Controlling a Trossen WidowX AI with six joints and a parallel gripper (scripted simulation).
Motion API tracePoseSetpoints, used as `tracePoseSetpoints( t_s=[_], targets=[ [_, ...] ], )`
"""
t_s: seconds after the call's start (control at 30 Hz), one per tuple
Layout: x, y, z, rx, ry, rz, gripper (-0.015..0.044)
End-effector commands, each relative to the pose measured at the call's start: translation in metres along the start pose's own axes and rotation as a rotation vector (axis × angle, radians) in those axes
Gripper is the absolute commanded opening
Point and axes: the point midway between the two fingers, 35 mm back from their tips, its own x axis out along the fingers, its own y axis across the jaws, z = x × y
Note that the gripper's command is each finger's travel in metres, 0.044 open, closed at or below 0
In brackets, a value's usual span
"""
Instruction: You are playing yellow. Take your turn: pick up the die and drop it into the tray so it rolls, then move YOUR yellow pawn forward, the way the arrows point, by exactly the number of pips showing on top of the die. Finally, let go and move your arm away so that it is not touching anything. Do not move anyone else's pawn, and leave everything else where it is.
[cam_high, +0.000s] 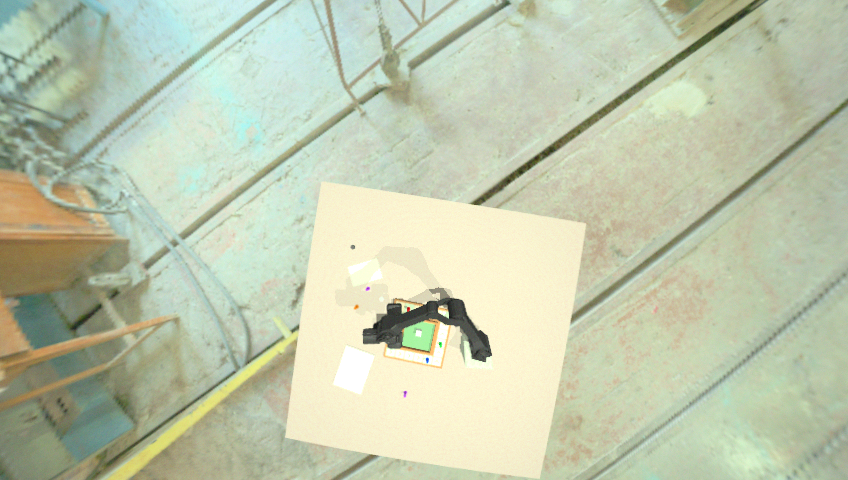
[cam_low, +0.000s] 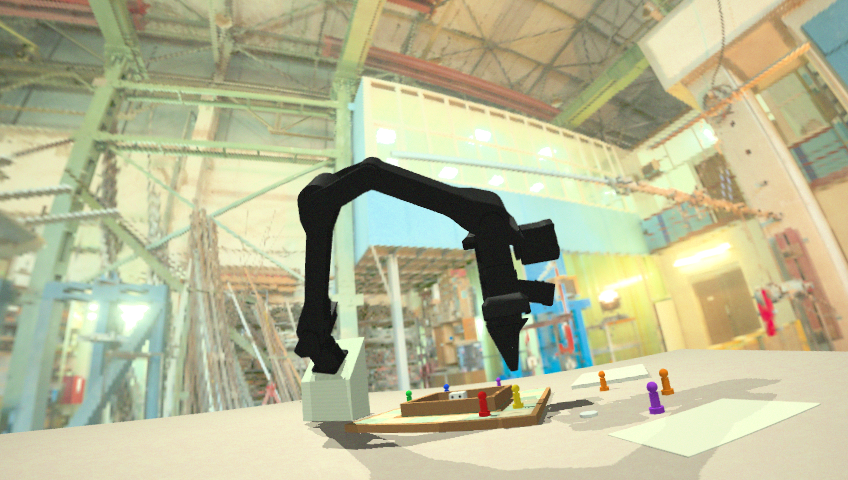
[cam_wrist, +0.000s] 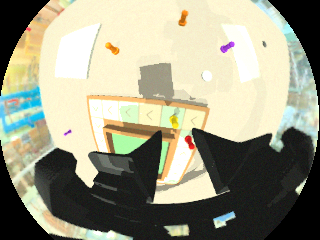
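Note:
The white die (cam_high: 418, 333) (cam_low: 457, 394) lies in the brown-walled tray (cam_low: 428, 409) with the green floor; its top pips are too small to read. The tray is in the middle of the board (cam_low: 446, 425) (cam_wrist: 99, 111). The yellow pawn (cam_low: 516, 396) (cam_wrist: 174, 121) stands upright on the board's track, near a corner. It is hidden under the arm in the top view. The red pawn (cam_high: 408, 309) (cam_low: 483, 404) (cam_wrist: 190, 142) stands close by. My gripper (cam_low: 514, 367) (cam_wrist: 176, 132) is partly open and empty, pointing down above the board's outer side, clear of the pawns.
The green pawn (cam_high: 440, 344) (cam_low: 408, 394) and blue pawn (cam_high: 427, 359) (cam_low: 446, 387) stand on the board. Beyond it are orange pawns (cam_low: 602, 380) (cam_wrist: 112, 48), a purple pawn (cam_low: 654, 397) (cam_wrist: 227, 47), a white disc (cam_low: 588, 414) (cam_wrist: 206, 76) and white sheets (cam_high: 353, 369) (cam_low: 708, 425).

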Motion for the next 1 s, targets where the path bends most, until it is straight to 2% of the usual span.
tracePoseSetpoints(
  t_s=[0.0,0.9,0.97],
  targets=[
    [0.007,-0.001,-0.001,-0.002,0.005,-0.004,0.0200],
    [0.047,-0.002,-0.002,-0.002,0.005,-0.006,0.0200],
    [0.047,-0.002,-0.002,-0.002,0.005,-0.006,0.0147]
  ],
)
